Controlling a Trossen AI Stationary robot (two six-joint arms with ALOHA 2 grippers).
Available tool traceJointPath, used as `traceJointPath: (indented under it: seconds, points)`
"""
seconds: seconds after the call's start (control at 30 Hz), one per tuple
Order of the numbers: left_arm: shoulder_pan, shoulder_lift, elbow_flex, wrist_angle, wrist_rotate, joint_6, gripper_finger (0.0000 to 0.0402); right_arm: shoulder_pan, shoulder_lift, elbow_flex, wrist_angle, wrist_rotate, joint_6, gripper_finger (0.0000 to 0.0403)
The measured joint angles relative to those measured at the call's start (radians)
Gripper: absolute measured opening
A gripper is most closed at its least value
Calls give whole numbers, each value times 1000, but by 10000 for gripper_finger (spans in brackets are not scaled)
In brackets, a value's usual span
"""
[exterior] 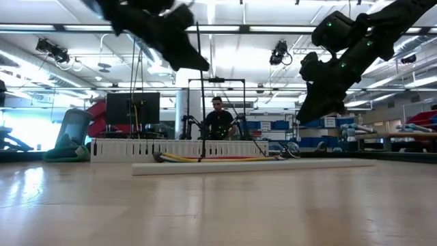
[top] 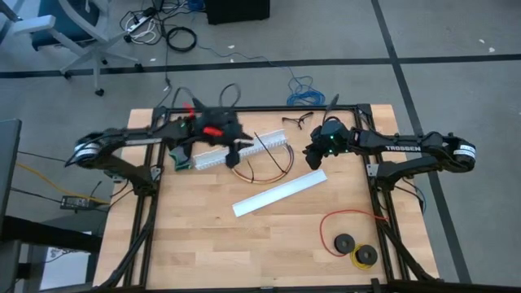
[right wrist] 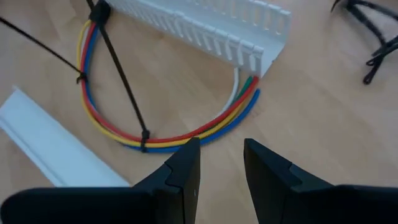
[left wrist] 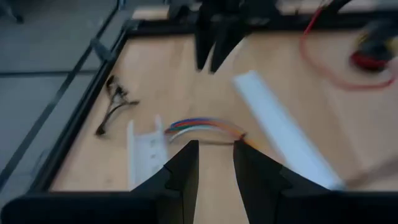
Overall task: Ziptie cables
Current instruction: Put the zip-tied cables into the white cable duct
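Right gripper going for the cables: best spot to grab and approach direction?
Grip the cables at the bottom of their flat arc, just past the zip tie; come straight down, fingers either side. The right gripper hovers open beside that stretch.

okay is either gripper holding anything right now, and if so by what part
Nothing is held. The left gripper and the right gripper both hover above the table with an empty gap between their fingers. The cables lie loose on the wood.
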Motion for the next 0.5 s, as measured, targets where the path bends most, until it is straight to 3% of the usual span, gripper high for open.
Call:
traceJointPath:
  seconds: [0.13,0.23,0.4,0.5]
  points:
    - [-41,-107,-221,205,-2,-56,106,25,0,0,-31,20,24,112]
    - [-53,-116,-345,303,-6,-59,106,28,14,0,-16,65,29,112]
    - [-51,-102,-435,314,-51,-53,106,25,114,0,119,60,86,112]
    - [-52,-103,-435,278,-52,67,106,19,209,8,204,38,83,112]
